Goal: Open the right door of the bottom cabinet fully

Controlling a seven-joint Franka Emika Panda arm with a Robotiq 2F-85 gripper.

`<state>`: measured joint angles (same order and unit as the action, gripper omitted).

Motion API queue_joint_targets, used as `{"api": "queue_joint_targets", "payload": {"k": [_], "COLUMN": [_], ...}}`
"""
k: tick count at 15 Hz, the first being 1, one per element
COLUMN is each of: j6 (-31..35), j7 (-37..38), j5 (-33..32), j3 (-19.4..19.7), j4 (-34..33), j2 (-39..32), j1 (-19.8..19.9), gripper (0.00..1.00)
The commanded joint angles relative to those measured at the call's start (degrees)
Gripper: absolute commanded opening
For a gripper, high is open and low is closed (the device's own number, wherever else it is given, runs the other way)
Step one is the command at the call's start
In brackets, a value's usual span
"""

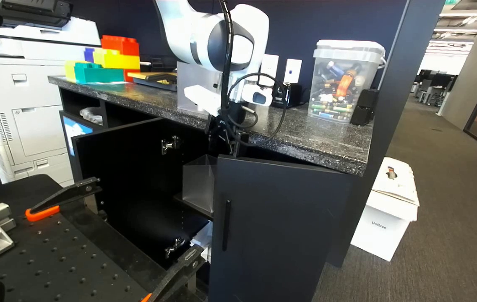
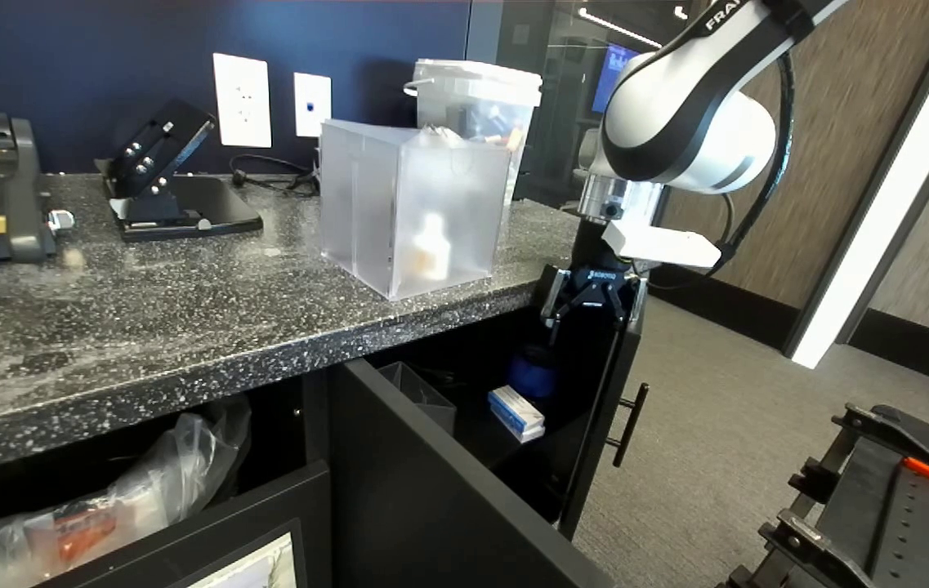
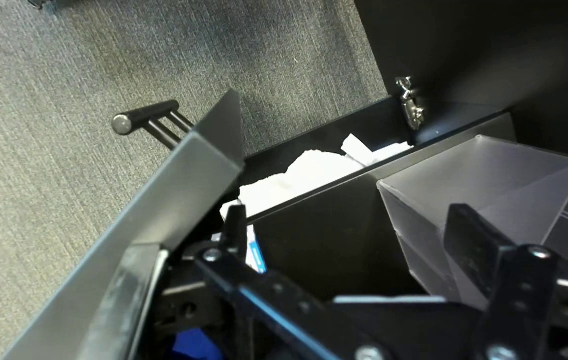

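The right door (image 1: 280,222) of the black bottom cabinet (image 1: 318,153) stands partly open. It also shows in an exterior view (image 2: 599,425), with its slim bar handle (image 2: 631,425) on the outer face. In the wrist view the door's edge (image 3: 169,200) runs up the left side, with the handle (image 3: 146,117) beyond it. My gripper (image 2: 587,322) is below the counter's front edge, on the inner side of the door near its top. In the wrist view the gripper (image 3: 347,215) is open, with nothing between its fingers. One finger is close to the door's inner face; contact cannot be told.
The left door (image 1: 137,167) is also open. A clear box (image 3: 488,195) and small white-blue boxes (image 2: 517,412) are on the shelf. A frosted box (image 2: 415,212) stands on the granite top. A black table (image 1: 66,251) with clamps stands in front.
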<state>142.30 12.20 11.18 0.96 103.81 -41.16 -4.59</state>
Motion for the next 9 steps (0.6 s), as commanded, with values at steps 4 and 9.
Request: {"api": "queue_joint_targets", "payload": {"k": [4,9], "j6": [-6.5,-13.5], "j7": [1.1,6.9], "j5": [-2.9,-12.6], "j3": [2.6,10.0], "j4": [17.3,25.2], "j2": [10.8,13.4], "j1": [1.8,1.6], "gripper": [1.00,1.00]}}
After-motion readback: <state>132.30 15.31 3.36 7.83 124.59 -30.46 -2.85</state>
